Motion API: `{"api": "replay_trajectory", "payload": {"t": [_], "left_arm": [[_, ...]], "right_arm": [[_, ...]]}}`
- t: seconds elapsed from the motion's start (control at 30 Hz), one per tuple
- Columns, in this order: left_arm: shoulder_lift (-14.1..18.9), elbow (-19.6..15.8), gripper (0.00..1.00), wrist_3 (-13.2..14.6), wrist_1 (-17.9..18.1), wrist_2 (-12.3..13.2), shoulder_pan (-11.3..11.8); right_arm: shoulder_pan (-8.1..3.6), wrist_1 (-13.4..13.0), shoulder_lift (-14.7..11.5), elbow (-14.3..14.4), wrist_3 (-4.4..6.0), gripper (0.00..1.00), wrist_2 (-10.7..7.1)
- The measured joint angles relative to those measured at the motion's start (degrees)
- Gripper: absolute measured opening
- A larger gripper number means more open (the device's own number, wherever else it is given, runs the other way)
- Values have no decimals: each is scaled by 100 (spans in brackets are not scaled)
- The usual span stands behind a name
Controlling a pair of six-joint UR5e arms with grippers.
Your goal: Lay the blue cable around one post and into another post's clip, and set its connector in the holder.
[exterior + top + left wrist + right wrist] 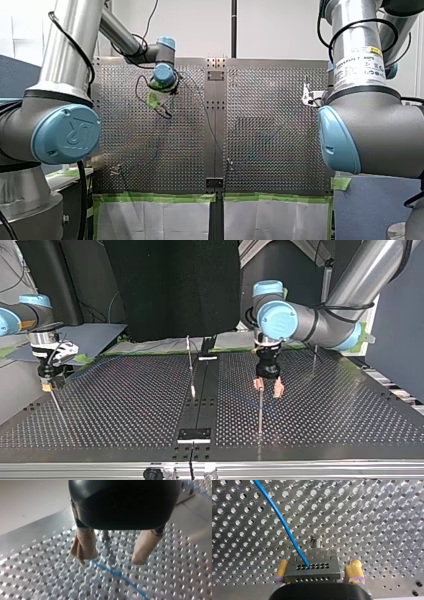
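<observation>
Perforated metal makes up the whole surface [270, 150], with a dark curtain hanging behind it in the top view. My left tool [112, 558], black-bodied with beige pads, hangs low over that surface with its fingers apart and nothing between them. A thin blue cable [117, 575] lies slack on the holes beneath the gap. A slim upright metal post [106, 533] stands just ahead of the fingers.

My right tool [318, 573], with yellow pads, works near the surface's edge at the top view's left. Its pads sit on either side of a grey metal connector block [314, 555] pierced by two rows of holes, and it appears clamped on it. The cable enters one of those holes and runs off across the surface, close beside a short metal peg [315, 541] just behind the block.

As I judge it, the cable is not yet round a post or in a clip, and I cannot pick out the holder with certainty.

The risks lie mostly with the left tool:
- The cable is thin and flat on the metal, so closing on it may miss it or scrape the pads on the surface.
- The post is near enough that a small sideways error would strike it.
- Any hard pull on the cable would drag at the connector and could twist it in the yellow pads.
- The slack could also snag on the peg.
</observation>
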Motion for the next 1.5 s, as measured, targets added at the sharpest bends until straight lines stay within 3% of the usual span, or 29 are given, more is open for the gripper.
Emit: {"api": "replay_trajectory", "payload": {"t": [0.43, 0.97, 1.5], "left_arm": [[247, 0, 100, 155, -227, -52, -259], [805, -2, 100, 895, -955, -740, -377], [872, 92, 100, 1670, -1733, -1514, -419]], "right_arm": [[0, 0, 5, -2, 0, 100, 0], [-1, 1, 6, -2, 0, 100, -1], [-4, 6, 6, -2, 0, 100, 0]]}}
